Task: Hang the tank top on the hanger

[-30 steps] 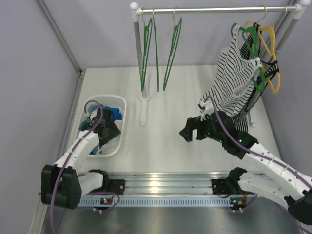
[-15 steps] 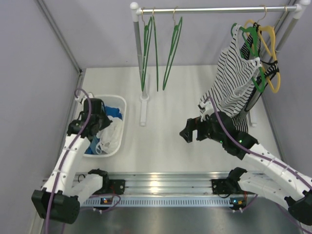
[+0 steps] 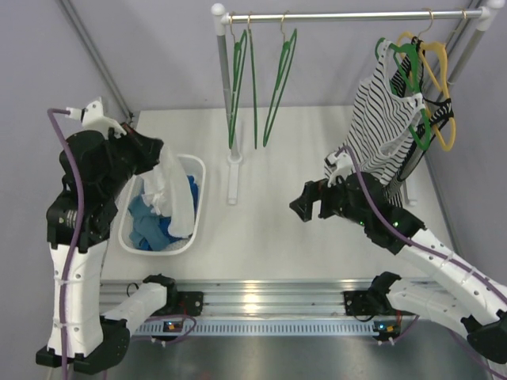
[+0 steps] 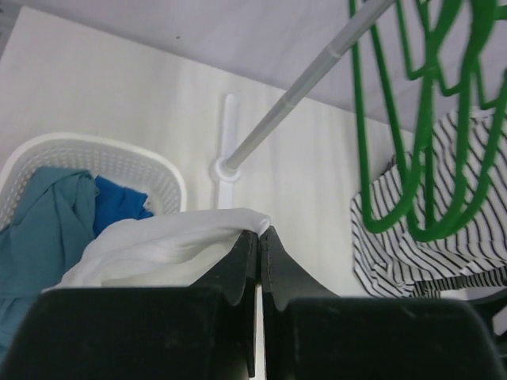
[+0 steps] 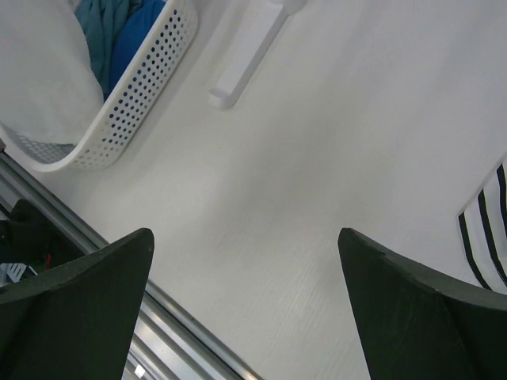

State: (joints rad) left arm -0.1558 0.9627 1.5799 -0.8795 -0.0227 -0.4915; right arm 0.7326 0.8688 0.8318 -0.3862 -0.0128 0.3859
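The left claw (image 3: 152, 152) is pinching the white tank top (image 3: 176, 194) up high, and its end hangs into the basket (image 3: 190, 244). The right claw (image 3: 310, 207) is spread wide above the table (image 3: 261, 229). The green hanger (image 3: 280, 83) hangs on the rail (image 3: 348, 15), well apart from the tank top.

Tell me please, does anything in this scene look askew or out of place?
The black-and-white striped top hangs slanted at the right end of the metal rail, among a crowded bunch of hangers. The thin white tank top dangling from the left pincer over the white basket is held, not spilled.
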